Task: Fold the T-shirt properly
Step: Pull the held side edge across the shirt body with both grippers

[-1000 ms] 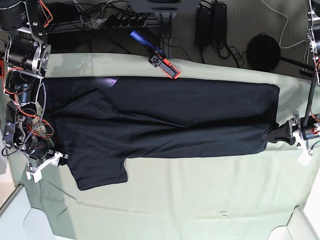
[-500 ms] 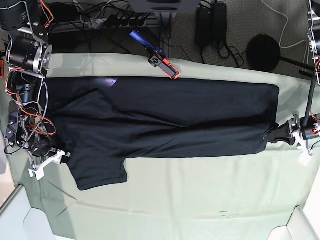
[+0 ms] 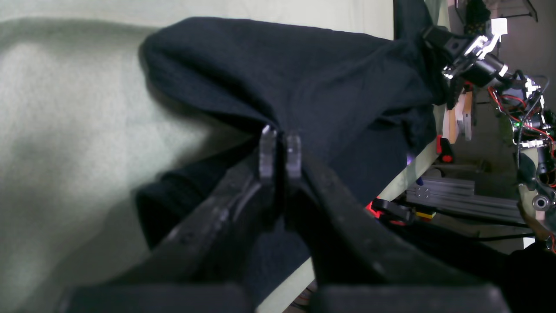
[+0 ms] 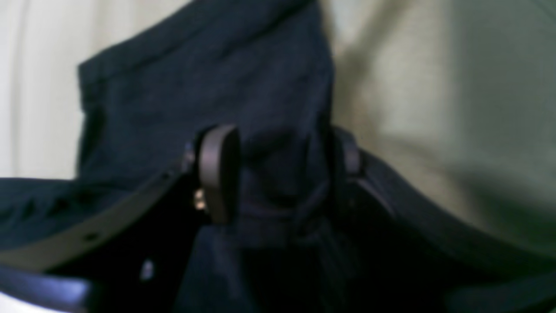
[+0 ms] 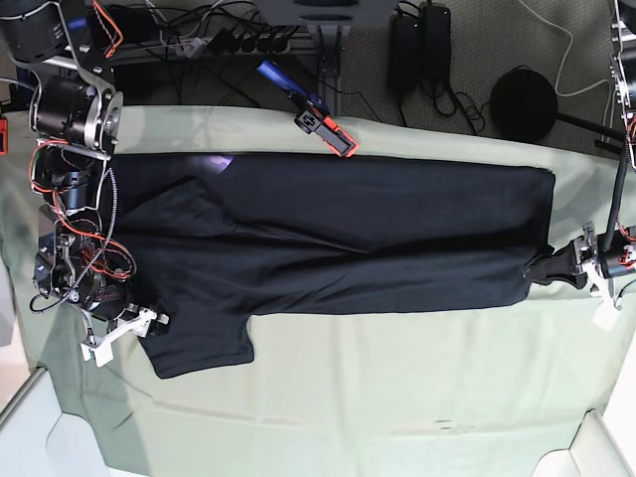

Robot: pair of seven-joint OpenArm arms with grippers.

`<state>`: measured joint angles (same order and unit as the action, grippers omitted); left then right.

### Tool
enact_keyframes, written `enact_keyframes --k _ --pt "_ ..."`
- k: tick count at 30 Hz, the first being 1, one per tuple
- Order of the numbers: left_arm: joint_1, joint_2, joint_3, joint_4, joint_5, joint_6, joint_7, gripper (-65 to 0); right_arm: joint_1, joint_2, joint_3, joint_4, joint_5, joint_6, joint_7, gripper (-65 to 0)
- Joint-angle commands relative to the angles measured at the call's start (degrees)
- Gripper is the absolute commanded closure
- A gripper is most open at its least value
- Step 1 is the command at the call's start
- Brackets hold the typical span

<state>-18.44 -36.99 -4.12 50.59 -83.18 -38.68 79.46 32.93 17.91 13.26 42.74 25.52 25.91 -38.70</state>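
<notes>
— Across the pale green sheet (image 5: 397, 397) the T-shirt (image 5: 338, 238) lies lengthwise, already doubled along its length, with one sleeve sticking out on the near side. Which step would you call this?

— The pinch before the next fold. Only the left arm has taken an end. The left gripper (image 3: 280, 150) is at the hem corner; its wrist view shows the fingertips nearly together with black cloth drawn up in a ridge between them, so I judge it clamped on the shirt.

— And the right gripper (image 4: 278, 174)?

— At the sleeve end. Its wrist picture is blurred, but the two pads stand apart with a bunch of dark fabric filling the space between them — not yet gripping the cloth, as far as I can tell.

— What does the next move ask for?

— Probably the right gripper closing, then both ends raised together and carried the same way, so the loose sleeve tucks in and the long edge stays straight. If one arm leads, the cloth may skew or slip from the pinch.

— Anything in the way?

— An orange-and-black tool (image 5: 326, 127) sits just at the far edge of the shirt, worth keeping clear of.
</notes>
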Motion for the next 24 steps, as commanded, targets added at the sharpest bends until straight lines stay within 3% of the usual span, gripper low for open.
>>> enact_keyframes --k 1,8,10,14,19,24 --pt "-1.4 -1.25 -0.28 0.83 -1.44 -1.32 -0.57 0.0 1.64 0.31 0.11 0.68 0.96 3.93 -0.61 -30.8" --pt "-1.4 -0.98 -0.28 0.83 -1.44 -1.32 -0.59 0.0 1.66 0.02 0.11 0.76 1.07 3.91 -0.76 -30.4" --pt "-1.4 -0.92 -0.28 0.83 -1.44 -1.32 -0.59 0.0 1.66 0.02 0.11 0.76 1.07 3.91 -0.72 -24.0" --pt "-1.38 -0.94 -0.28 0.83 -1.44 -1.32 -0.59 0.0 1.64 0.04 0.11 0.76 1.05 3.91 1.07 0.0" --pt "-1.4 -0.96 -0.28 0.83 -1.46 -1.32 -0.59 0.0 1.66 0.2 0.13 0.92 1.05 3.91 4.59 0.0" --pt "-1.4 -0.98 -0.28 0.85 -1.82 -1.32 -0.55 0.0 1.55 0.2 0.13 3.91 0.39 4.0 0.81 0.0"
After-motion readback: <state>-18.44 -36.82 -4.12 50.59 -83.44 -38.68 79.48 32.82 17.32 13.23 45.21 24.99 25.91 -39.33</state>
